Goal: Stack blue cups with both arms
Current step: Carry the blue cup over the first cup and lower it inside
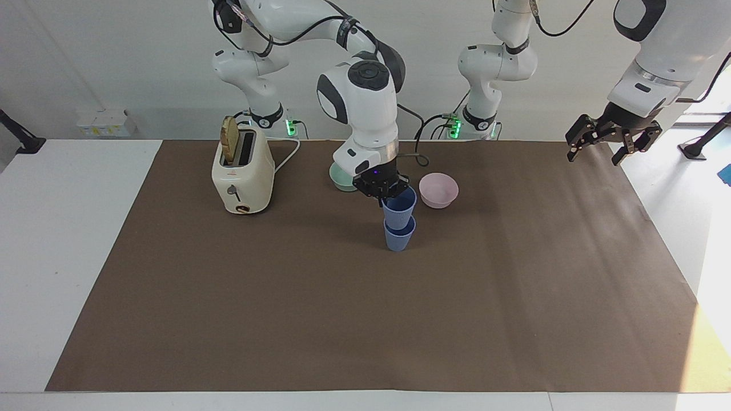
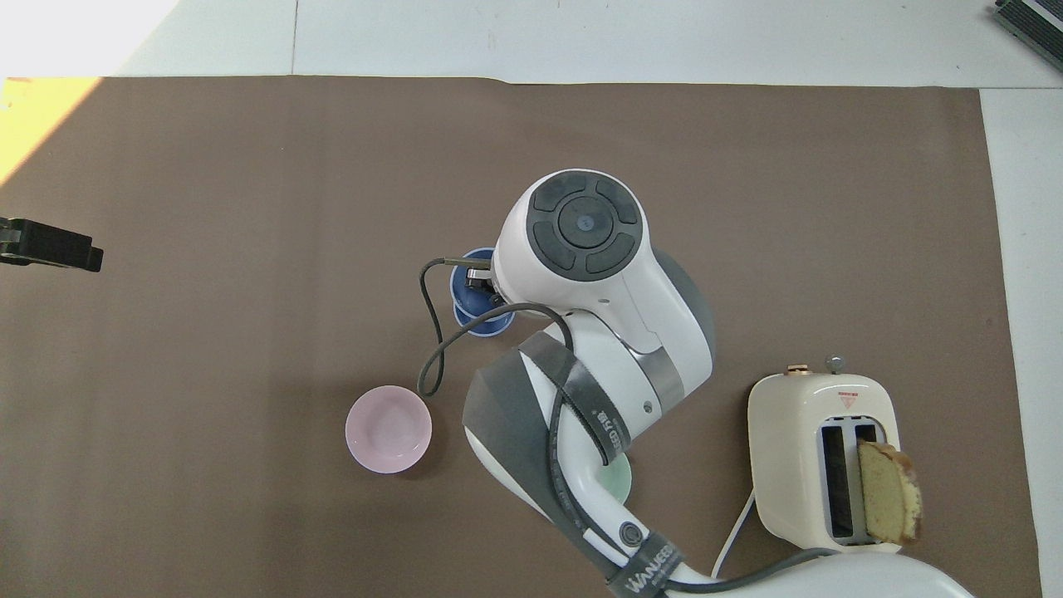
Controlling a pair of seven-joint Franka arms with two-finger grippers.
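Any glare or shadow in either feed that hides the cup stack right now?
Facing view: sunlight washes the mat's corner at the left arm's end, away from the cups; the held upper cup and lower cup read plainly under the right gripper, with soft shadow beside them. Overhead view: a sunlit patch at the mat's corner; the right arm, not lighting, covers most of the stack.

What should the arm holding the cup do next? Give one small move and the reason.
Probably lower a little more, then let go. The right gripper grips the upper cup by its rim, its base still above the lower cup, not yet inside it. The left gripper waits over the table's end.
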